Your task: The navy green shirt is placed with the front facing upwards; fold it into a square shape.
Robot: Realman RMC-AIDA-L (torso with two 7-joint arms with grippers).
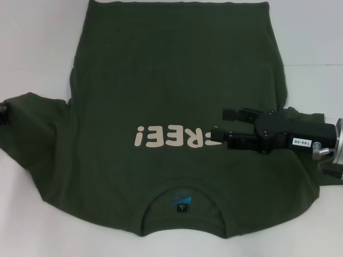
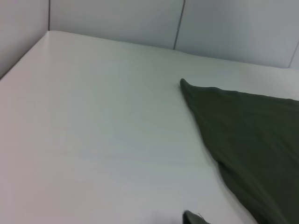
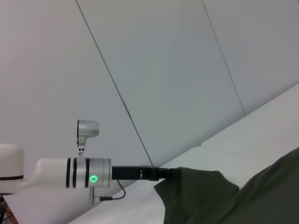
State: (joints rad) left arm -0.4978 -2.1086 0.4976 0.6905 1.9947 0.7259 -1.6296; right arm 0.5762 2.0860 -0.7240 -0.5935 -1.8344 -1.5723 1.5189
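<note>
Collar-near shirt (image 1: 161, 107) flat; right hand (image 1: 218, 124) open above.

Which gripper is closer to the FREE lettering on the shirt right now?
Right. The right gripper hovers with open fingers at the lettering's end; the left gripper sits at the shirt's far sleeve edge.

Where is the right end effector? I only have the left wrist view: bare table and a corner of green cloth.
Observer: The head view shows the right end effector open over the navy green shirt, beside the cream lettering.
Operator: Any fold made?
Observer: None; both sleeves lie spread, with the collar nearest the robot.
Operator: And the left arm?
Observer: The left end effector is at the left sleeve's edge.
</note>
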